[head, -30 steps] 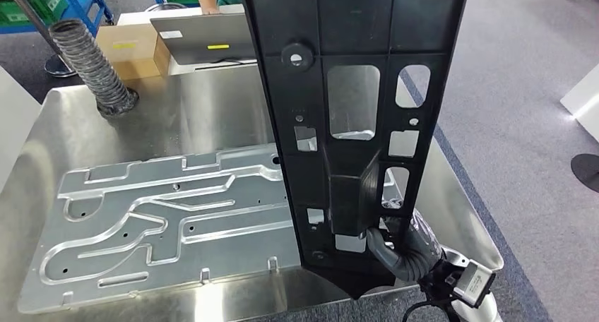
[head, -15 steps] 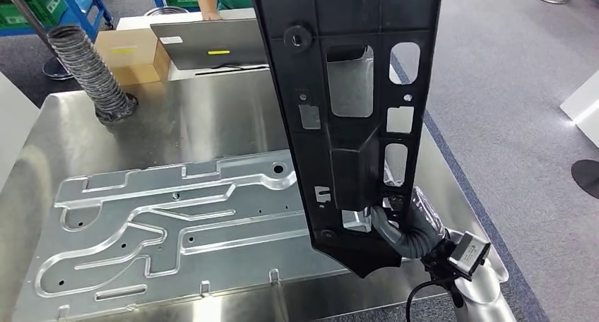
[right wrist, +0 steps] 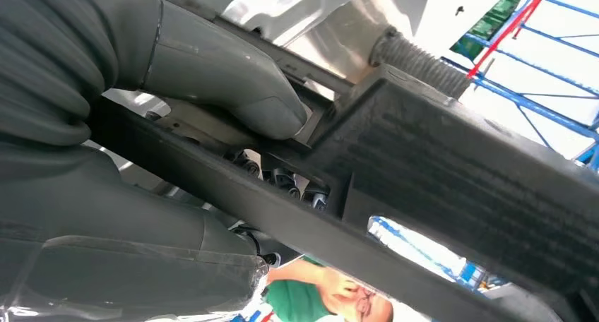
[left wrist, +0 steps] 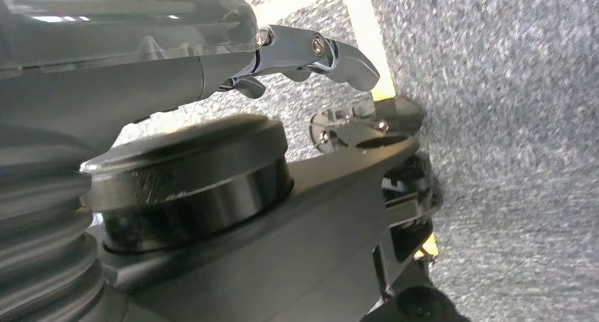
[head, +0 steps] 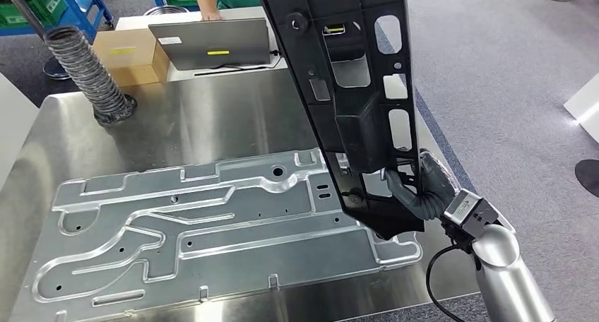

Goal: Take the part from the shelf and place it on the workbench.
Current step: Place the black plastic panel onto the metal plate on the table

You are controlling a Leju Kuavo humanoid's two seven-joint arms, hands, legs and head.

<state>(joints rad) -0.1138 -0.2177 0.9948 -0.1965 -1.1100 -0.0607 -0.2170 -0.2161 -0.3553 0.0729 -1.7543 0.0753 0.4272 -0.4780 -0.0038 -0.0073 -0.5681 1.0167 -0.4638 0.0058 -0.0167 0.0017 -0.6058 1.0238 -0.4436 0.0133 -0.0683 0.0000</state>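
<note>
From the head view we see our right hand [head: 417, 191] gripping the black part [head: 350, 89] by its lower end; both have shifted farther over the surface [head: 212, 117] since a second ago, the part now tilting away above the metal plate [head: 212, 223]. In the right wrist view, our thumb [right wrist: 233, 89] presses the part's rib [right wrist: 452, 159]. In the left wrist view, our left hand is open and empty.
</note>
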